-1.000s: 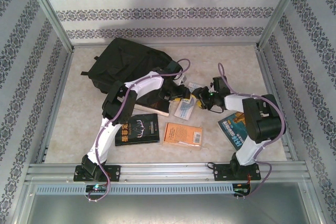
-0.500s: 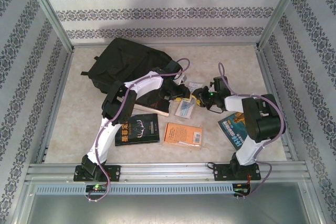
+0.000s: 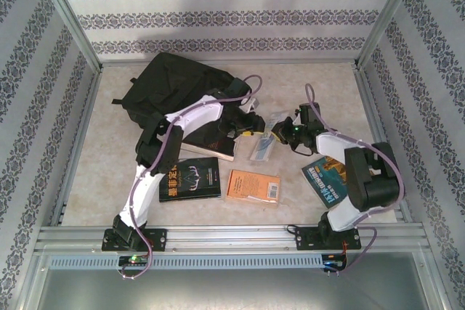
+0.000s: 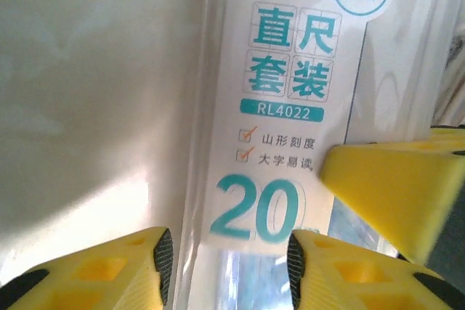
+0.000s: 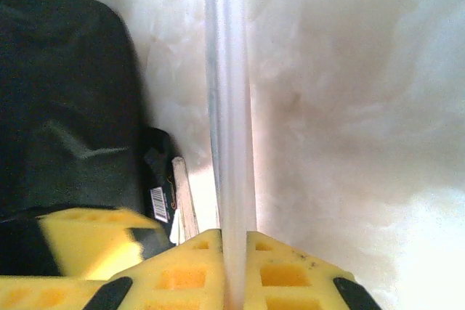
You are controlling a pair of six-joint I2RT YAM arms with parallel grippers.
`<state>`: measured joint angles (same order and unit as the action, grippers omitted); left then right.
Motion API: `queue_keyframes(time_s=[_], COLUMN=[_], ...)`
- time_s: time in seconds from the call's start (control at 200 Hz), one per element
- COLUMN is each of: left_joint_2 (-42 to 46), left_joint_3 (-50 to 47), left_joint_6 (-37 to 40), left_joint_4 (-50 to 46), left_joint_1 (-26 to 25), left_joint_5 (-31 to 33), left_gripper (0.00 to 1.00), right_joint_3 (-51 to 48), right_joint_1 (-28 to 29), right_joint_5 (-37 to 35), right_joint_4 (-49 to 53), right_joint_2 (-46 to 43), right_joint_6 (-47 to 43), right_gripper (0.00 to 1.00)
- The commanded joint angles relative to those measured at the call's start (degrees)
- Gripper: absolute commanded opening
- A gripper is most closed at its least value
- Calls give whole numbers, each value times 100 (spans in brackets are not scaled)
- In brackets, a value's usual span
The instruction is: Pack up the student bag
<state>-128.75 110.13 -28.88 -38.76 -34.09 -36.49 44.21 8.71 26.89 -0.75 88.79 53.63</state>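
At the upper left of the overhead view the student bag [image 3: 171, 88] lies slumped on the bench [image 3: 109, 165], its dark bulk reaching toward the middle. We cannot make out an open mouth from here.

Below it, at lower centre-left, a black-covered book [image 3: 190, 178] lies flat, and an orange book [image 3: 254, 185] lies just right of that.

The left arm sweeps up past the bag's right edge, and the left claw [image 3: 251, 131] sits mid-frame. In its wrist view the yellow jaws stand apart, gripping nothing. A clear ruler packet [image 4: 283, 107] with teal print lies just ahead of the gap between them.

Further right, the right claw [image 5: 234, 252] has that packet. Its own camera sees the plastic edge-on, pinched flat between the closed jaws.

From above, the packet's long axis runs roughly up and down the frame, leaning to the upper right and propped up instead of lying flat.

At the right, a blue book [image 3: 323, 178] lies partly beneath the right arm.

The relation that matters, we judge, is this: the bag lies to the left of the held packet and a little further up the frame, with the left claw between the two. The left arm is the nearer one to the bag. So we judge the packet must either cross over to that arm or be carried leftward past it.
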Motion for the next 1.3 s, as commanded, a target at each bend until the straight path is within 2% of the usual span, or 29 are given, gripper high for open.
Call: queue_keyframes(time_s=[0.0, 0.185, 0.325, 0.465, 0.615, 0.685, 0.904, 1.129, 1.294], left_joint_2=[634, 765, 708, 266, -26, 2, 460, 597, 608], left_joint_3=[659, 1454, 1650, 2138, 2213, 2056, 992, 486, 335], left_joint_6=[624, 1390, 1437, 1752, 2077, 2232, 2776, 2810, 2749], left_joint_4=[-837, -1810, -2008, -2377, -2654, -2673, -2317, -2028, -1866], left_joint_1=[63, 301, 690, 750, 754, 754, 778, 806, 871], left_joint_5=[346, 1355, 2063, 2323, 2869, 2746, 1603, 1469, 1611], left_gripper=[57, 61, 63, 67, 64, 62, 62, 57, 44], right_joint_3=[242, 471, 932, 1258, 1390, 1396, 1245, 1082, 995], right_joint_1=[-57, 58, 267, 352, 377, 375, 339, 318, 291], right_joint_5=[-442, -325, -308, -228, -45, -8, 59, 217, 254], right_joint_4=[863, 1069, 1334, 1430, 1454, 1482, 1477, 1306, 1236], right_joint_2=[-293, -386, -265, -80, 31, 16, 40, 172, 191], right_joint_6=[-575, -829, -1057, -1075, -1035, -1045, -1109, -1052, -1022], right_gripper=[0, 0, 0, 0, 0, 0, 0, 0, 0])
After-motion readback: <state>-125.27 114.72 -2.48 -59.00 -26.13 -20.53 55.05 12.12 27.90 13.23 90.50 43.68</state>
